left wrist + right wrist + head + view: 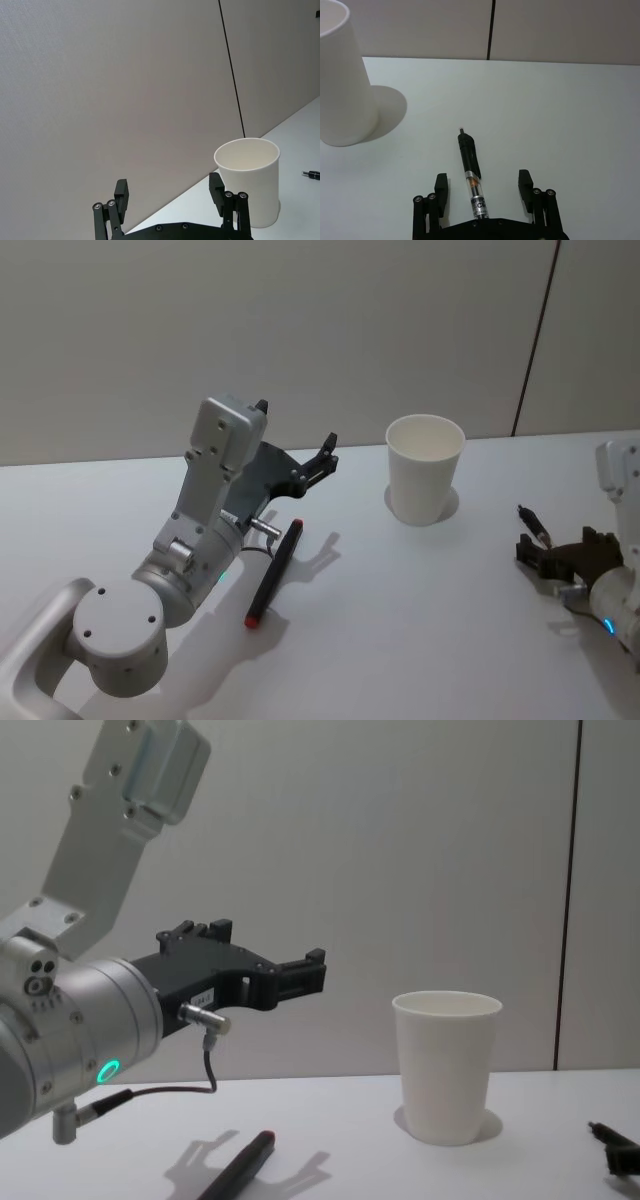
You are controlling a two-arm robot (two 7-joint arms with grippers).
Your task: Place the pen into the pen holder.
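Note:
The pen holder is a white paper cup (425, 468) (447, 1065) (250, 180) (342, 85) standing upright at the back middle of the table. A black pen with a clear barrel (470, 167) (531, 523) lies on the table at the right, between the fingers of my open right gripper (482, 186) (545, 555), its push button pointing away. Its push button also shows as a pen end (603, 1130) (311, 174). A second black pen with a red end (275, 572) (240, 1170) lies near my left arm. My left gripper (328, 452) (312, 972) (169, 192) hangs open and empty above the table, facing the cup.
The white table (420, 640) ends at a beige wall (300, 330) with a dark vertical seam (535, 335) behind the cup. A cable (205, 1065) hangs under the left wrist.

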